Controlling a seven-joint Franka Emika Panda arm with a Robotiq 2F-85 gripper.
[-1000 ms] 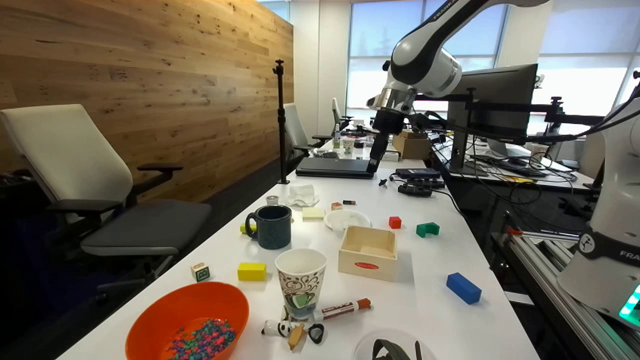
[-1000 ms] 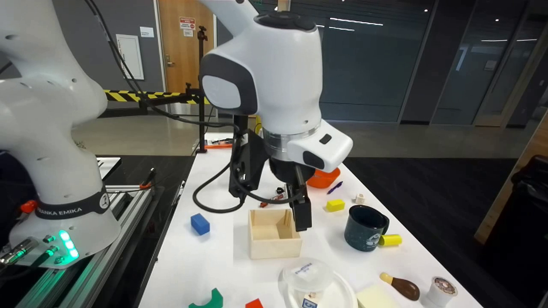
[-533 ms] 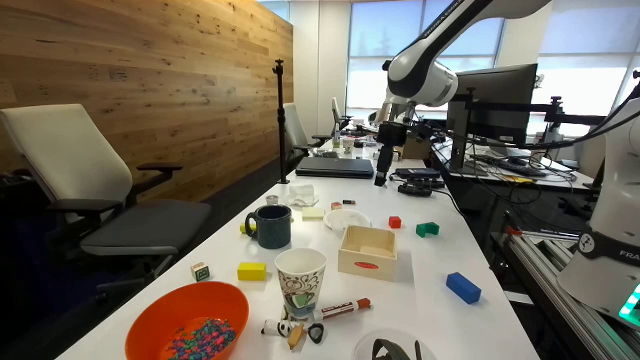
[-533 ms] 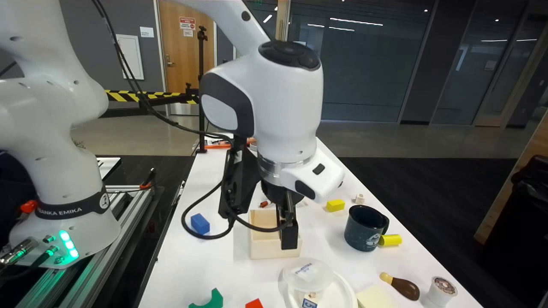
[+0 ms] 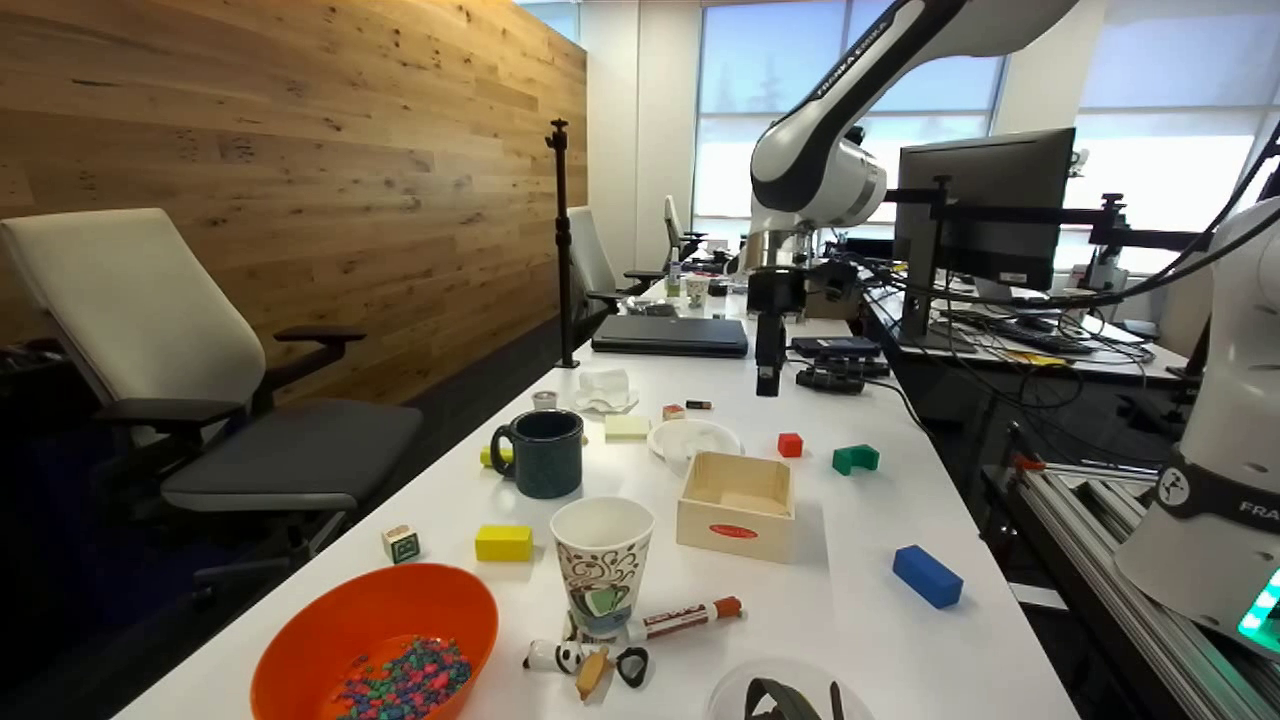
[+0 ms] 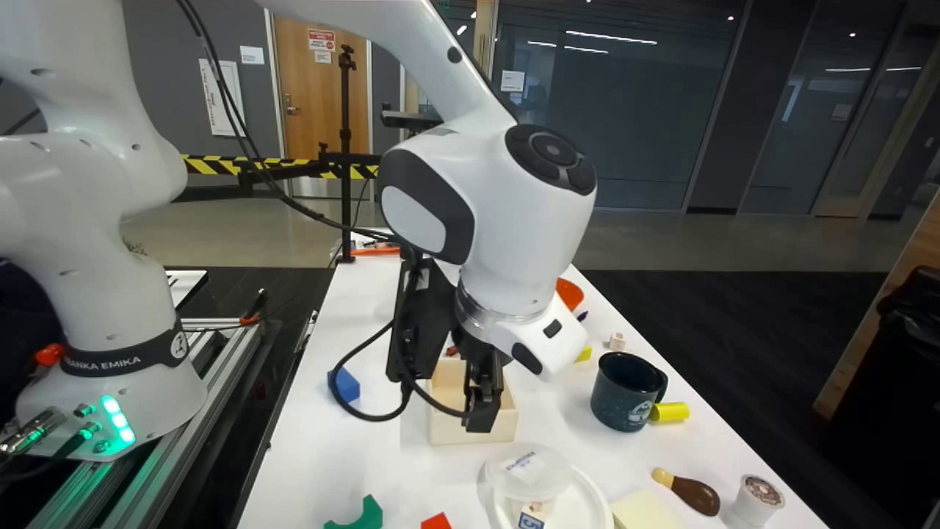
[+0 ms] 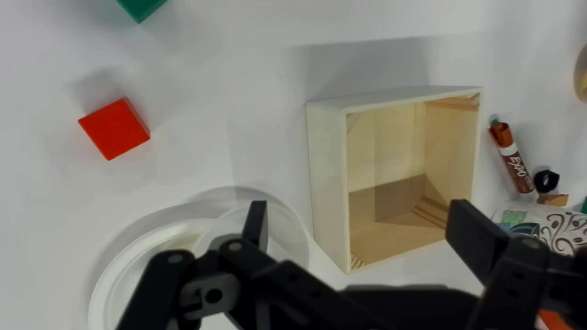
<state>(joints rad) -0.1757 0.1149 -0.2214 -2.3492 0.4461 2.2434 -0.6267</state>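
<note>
1 wd box (image 7: 328, 183), 1 red blk (image 7: 114, 130), 1 dk mug (image 5: 548, 458).

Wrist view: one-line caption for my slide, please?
The open gripper hangs above a white table, with a wooden box, a red block and an EXPO marker in view.

Box (image 7: 390, 156) smooth matt wood; cup (image 5: 603, 565) paper; orange bowl (image 5: 370, 600) smooth plastic; gripper fingers (image 7: 472, 238) matt

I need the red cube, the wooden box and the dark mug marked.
Red cube (image 7: 114, 129): wrist view, on its top face.
Wooden box (image 7: 328, 183): wrist view, on an outer side wall.
Dark mug (image 5: 548, 464): in an exterior view, on its outer wall.
</note>
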